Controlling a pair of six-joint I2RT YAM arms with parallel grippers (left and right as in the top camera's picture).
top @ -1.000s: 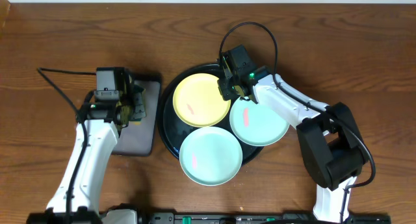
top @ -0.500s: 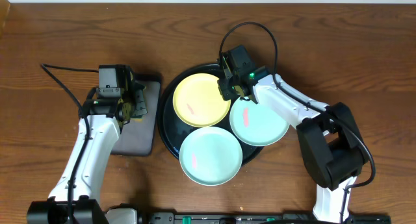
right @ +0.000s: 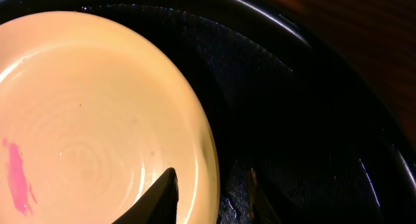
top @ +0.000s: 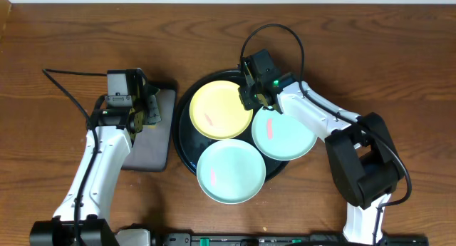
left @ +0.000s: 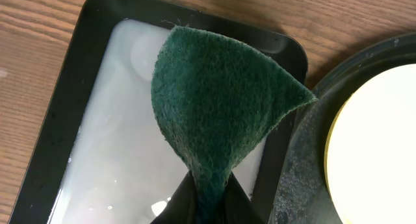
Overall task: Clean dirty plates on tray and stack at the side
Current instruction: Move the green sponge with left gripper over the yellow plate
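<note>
The round black tray (top: 183,140) holds a yellow plate (top: 217,109) with a reddish smear and two mint-blue plates (top: 285,135) (top: 229,171), each smeared. My right gripper (top: 251,96) is open and straddles the yellow plate's right rim. In the right wrist view one finger lies over the plate (right: 97,120) and the other over the tray floor (right: 292,120), with the gripper (right: 209,185) apart. My left gripper (left: 207,195) is shut on a green sponge (left: 218,107), held above the rectangular tray.
The small rectangular black tray (top: 153,150) holds cloudy water (left: 123,152) and sits left of the round tray, whose rim (left: 299,165) nearly touches it. Bare wooden table lies all round. Cables trail from both arms.
My left gripper with the sponge has shifted slightly forward over the rectangular tray. The right arm and the plates have not moved.
</note>
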